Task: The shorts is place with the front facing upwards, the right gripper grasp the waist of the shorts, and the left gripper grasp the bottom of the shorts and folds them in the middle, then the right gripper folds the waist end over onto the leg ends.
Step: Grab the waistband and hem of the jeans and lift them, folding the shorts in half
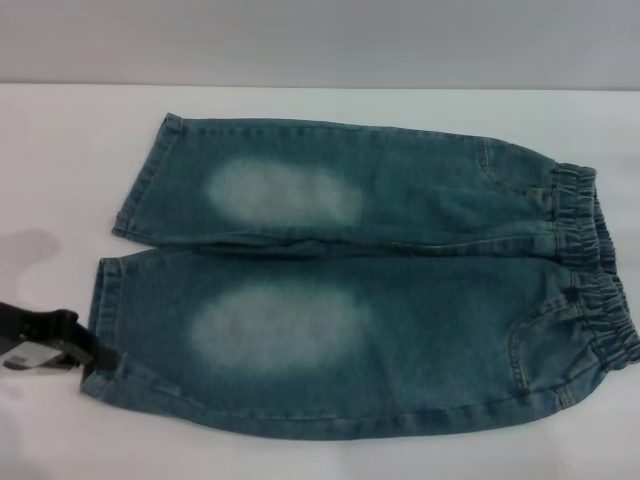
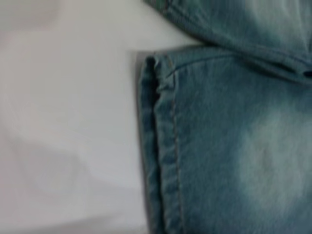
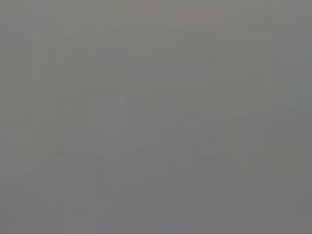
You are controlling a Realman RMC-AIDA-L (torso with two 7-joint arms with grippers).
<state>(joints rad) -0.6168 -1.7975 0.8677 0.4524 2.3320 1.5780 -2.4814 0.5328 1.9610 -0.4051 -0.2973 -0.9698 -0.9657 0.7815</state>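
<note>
While the shorts [image 1: 360, 280] lie flat and unfolded, the left gripper [image 1: 75, 345] reaches the near hem, grip state unclear; every fold remains.

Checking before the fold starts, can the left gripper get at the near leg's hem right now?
Probably yes. The left gripper sits right at the near leg end of the shorts, though whether its jaws are closed on the hem can't be made out.
</note>
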